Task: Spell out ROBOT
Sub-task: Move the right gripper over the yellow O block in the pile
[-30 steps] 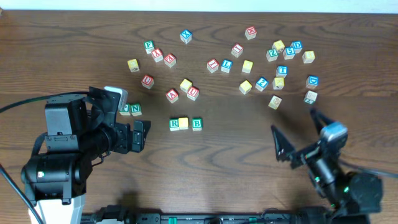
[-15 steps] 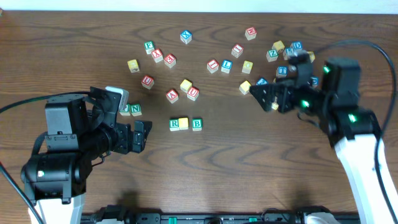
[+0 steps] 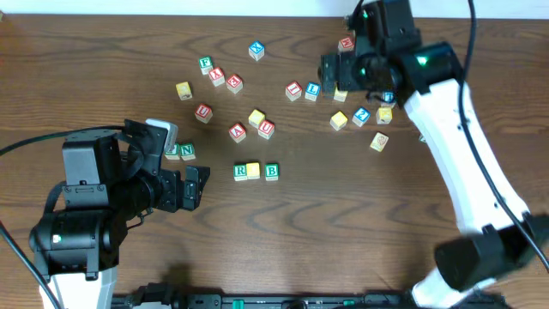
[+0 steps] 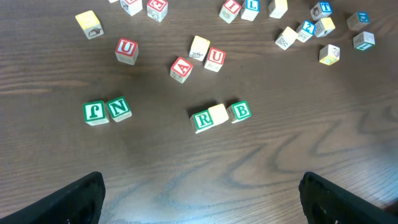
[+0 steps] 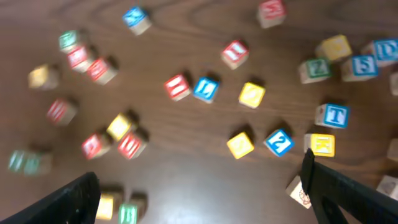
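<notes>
A row of three blocks lies mid-table: a green R [image 3: 241, 172], a plain yellow block [image 3: 253, 170] and a green B [image 3: 271, 171]. They also show in the left wrist view: R [image 4: 203, 120], yellow block [image 4: 218, 114], B [image 4: 240, 111]. My left gripper [image 3: 196, 187] is open and empty, left of and nearer than the row; its fingers frame bare wood [image 4: 202, 199]. My right gripper [image 3: 343, 69] is open and empty, held high over the scattered blocks at the back right [image 5: 199, 193]. A blue T block [image 5: 333, 115] lies there.
Green J [image 4: 95, 112] and N [image 4: 119, 108] blocks sit left of the row. A red A [image 3: 238, 131], a red U [image 3: 267, 129] and a yellow block [image 3: 256, 117] lie behind it. Several more letter blocks are scattered along the back, thickest at the back right [image 3: 383, 63].
My right arm has swung from the front right corner up and back, over the back-right blocks. The left arm and the R, yellow, B row have not moved.
</notes>
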Motion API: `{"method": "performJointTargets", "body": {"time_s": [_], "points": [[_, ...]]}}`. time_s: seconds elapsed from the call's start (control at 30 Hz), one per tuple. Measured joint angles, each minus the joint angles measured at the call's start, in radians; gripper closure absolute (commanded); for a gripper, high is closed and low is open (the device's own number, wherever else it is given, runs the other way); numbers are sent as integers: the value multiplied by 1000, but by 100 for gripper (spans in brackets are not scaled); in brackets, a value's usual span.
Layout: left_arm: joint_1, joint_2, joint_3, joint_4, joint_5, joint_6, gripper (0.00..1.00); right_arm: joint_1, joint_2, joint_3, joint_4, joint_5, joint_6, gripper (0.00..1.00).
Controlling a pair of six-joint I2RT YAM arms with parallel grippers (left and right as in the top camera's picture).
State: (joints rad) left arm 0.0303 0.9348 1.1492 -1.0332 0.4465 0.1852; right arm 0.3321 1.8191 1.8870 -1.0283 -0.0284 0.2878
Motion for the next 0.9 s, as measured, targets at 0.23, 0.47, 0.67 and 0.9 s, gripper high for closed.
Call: {"method": "performJointTargets", "body": {"time_s": [0.23, 0.47, 0.67, 0.9], "points": [[0, 0, 0, 0, 0, 0, 2, -3, 250, 188, -39, 61, 120, 1], [0, 0, 0, 0, 0, 0, 2, -9, 421, 294, -60, 70, 199, 1], [0, 0, 0, 0, 0, 0, 2, -31, 481, 296, -73, 88, 258, 1], [0, 0, 0, 0, 0, 0, 2, -33, 482, 304, -113, 153, 281, 5]]}}
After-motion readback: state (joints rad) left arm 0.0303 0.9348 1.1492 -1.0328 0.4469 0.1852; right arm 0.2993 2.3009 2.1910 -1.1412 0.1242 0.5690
